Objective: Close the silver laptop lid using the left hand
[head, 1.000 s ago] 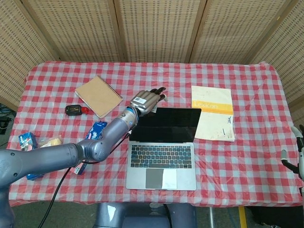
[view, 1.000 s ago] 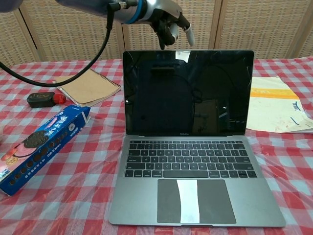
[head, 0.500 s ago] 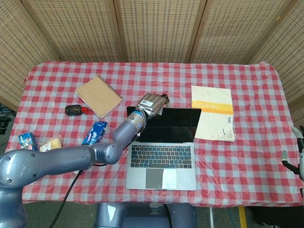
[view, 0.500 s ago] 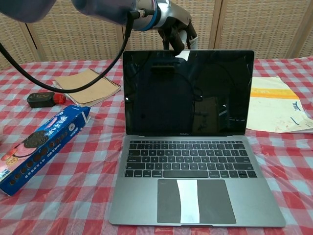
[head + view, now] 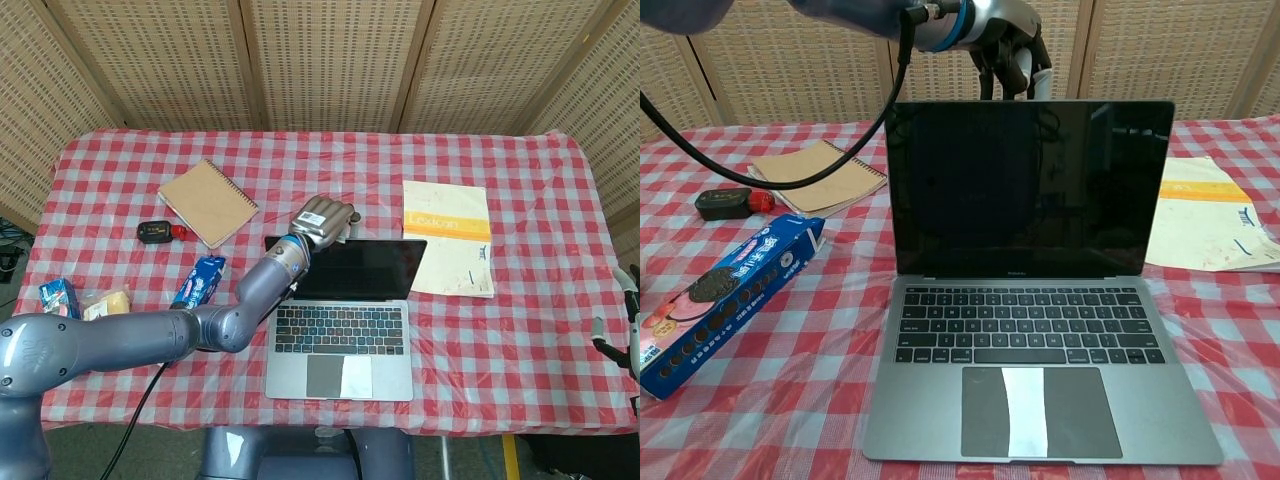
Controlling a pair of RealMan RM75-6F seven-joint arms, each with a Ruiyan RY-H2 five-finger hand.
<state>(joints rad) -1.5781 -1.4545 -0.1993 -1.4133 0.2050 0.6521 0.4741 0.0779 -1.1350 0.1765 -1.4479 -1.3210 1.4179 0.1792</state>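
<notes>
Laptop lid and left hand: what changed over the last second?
The left hand came down behind the lid's top edge and has begun tipping it forward over the keyboard. Notebook, cookie box and right hand stayed put.

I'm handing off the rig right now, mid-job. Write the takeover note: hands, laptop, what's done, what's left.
Left hand: behind the top edge of the silver laptop lid, fingers curled over it; whether it touches the lid can't be confirmed.
Right hand: at the table's right edge, barely in view, idle; state unclear.
Silver laptop: centre of the table, lid upright, keyboard exposed.
Done: left hand brought to the lid.
Left: push the lid forward and down until it is flat on the base, then let go. The yellow booklet lies close by on the right.
</notes>
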